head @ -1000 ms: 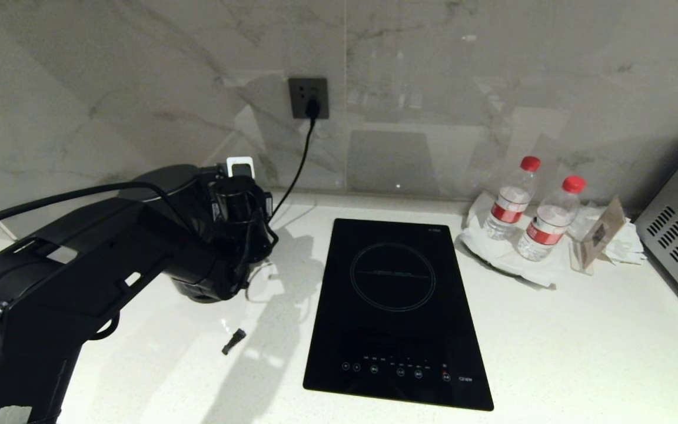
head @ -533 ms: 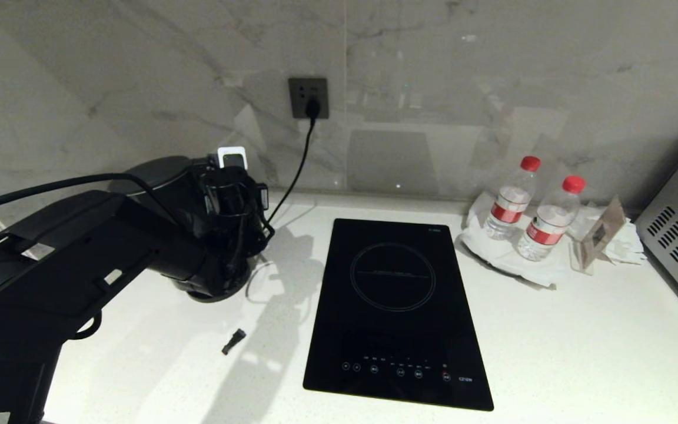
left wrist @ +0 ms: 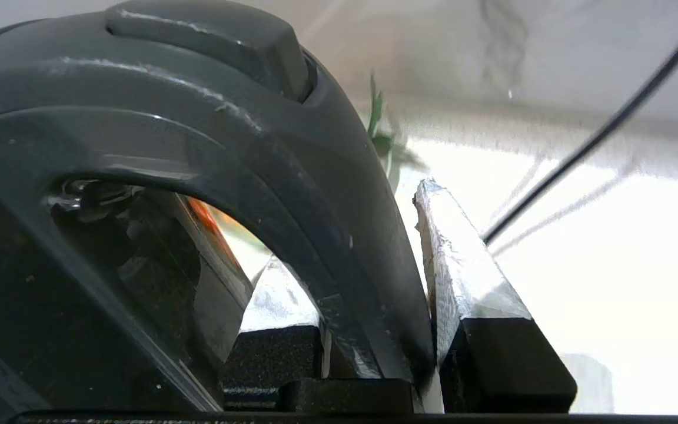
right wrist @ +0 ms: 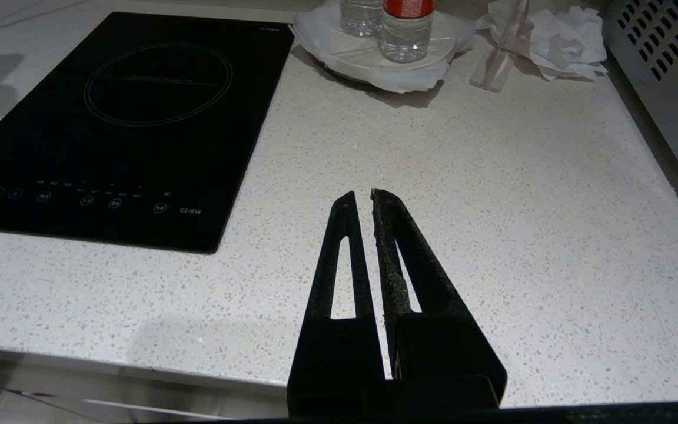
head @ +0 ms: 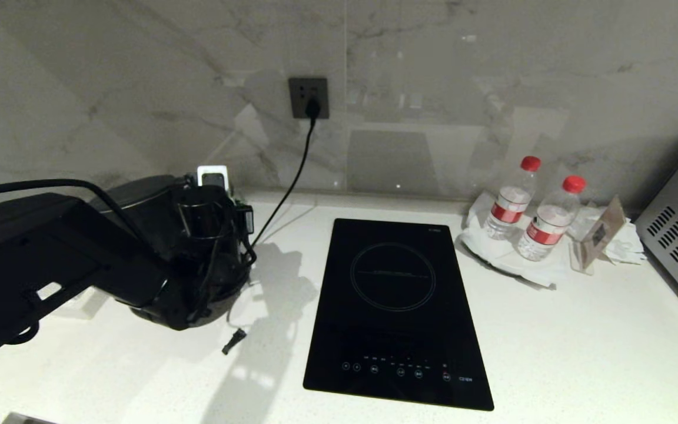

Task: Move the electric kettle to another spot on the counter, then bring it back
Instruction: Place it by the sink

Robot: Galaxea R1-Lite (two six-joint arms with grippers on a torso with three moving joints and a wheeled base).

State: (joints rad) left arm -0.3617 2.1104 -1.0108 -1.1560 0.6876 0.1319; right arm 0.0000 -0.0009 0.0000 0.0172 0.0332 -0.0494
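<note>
Now | left gripper (left wrist: 374,282) clamped on electric kettle (left wrist: 156,147) handle | right gripper (right wrist: 361,197) closed above counter (right wrist: 521,235)

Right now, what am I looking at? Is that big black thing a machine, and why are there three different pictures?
It is a robot with two arms, and each picture comes from a different camera on it. One camera sits on its head and looks down at a white kitchen counter. There you see a flat black cooktop, two water bottles with red caps, and a cord plugged into the wall.

The big black shape on the left is the robot's left arm. Its left gripper, a hand with two fingers, is squeezing the handle of the electric kettle; the camera on that wrist shows it very close up.

The third camera sits on the other wrist. It shows the right gripper closed and empty, above the counter.
</note>
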